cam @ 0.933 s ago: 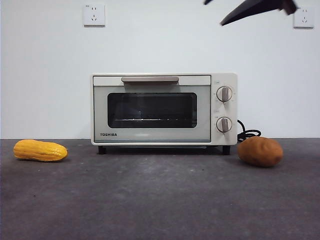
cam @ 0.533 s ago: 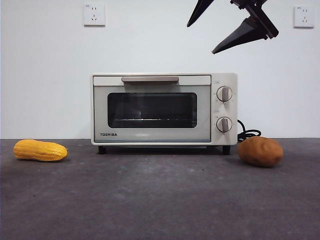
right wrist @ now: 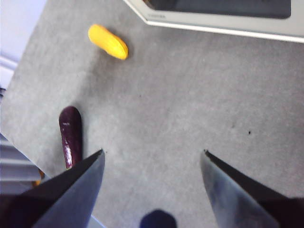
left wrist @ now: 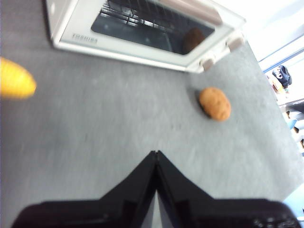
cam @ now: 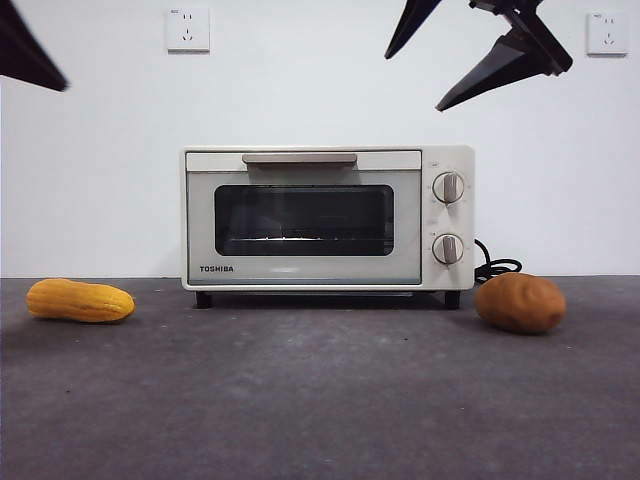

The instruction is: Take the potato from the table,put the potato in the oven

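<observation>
The lumpy orange-brown potato (cam: 520, 303) is lying w/ its long side across the grey table (cam: 320, 400), right of the shut cream oven (cam: 328, 218). Right gripper (cam: 470, 55) is hanging wide open above it, nearer; left gripper (left wrist: 156, 154) is pinched shut.

We see our right gripper (right wrist: 152, 159) with its two dark jaws spread wide apart and nothing between them, hanging above the grey mottled counter (right wrist: 190, 104). Beyond the jaws, an edge of the cream-white oven (right wrist: 213, 21) crosses one corner, its dark glass window partly showing. A yellow corn cob (right wrist: 108, 42) lies on the counter near the oven's front corner. Farther from the oven than the cob, a dark purple eggplant (right wrist: 70, 135) lies near the counter's edge.
</observation>
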`<action>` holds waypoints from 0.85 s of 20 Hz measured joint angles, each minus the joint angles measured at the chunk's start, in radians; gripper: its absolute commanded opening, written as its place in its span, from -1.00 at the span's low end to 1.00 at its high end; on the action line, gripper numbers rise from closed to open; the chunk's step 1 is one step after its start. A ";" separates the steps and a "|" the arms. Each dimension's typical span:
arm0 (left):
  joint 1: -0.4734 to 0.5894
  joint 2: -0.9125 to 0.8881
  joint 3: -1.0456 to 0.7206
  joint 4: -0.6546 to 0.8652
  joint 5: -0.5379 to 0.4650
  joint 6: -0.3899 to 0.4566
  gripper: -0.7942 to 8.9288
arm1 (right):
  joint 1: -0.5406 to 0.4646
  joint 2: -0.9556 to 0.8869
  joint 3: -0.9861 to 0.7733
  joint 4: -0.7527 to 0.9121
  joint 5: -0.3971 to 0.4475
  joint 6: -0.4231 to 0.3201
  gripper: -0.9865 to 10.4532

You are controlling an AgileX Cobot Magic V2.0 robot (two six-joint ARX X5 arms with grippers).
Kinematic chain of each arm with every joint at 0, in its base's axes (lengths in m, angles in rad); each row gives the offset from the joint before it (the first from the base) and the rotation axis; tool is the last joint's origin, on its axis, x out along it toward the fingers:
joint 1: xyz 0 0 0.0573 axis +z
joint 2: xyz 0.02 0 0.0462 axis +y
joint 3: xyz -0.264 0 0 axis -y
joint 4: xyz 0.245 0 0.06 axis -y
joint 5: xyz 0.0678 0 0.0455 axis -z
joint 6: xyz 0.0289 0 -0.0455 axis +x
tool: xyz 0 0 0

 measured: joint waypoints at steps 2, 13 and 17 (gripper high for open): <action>-0.024 0.092 0.091 0.006 0.000 0.000 -0.85 | 0.000 0.000 0.010 -0.025 0.000 -0.014 -0.23; -0.184 0.689 0.857 -0.106 -0.051 0.028 -0.85 | 0.000 0.000 0.254 -0.367 0.122 -0.138 -0.74; -0.229 0.797 0.947 -0.098 -0.054 0.032 -0.85 | 0.000 -0.001 0.360 -0.549 0.248 -0.174 -0.84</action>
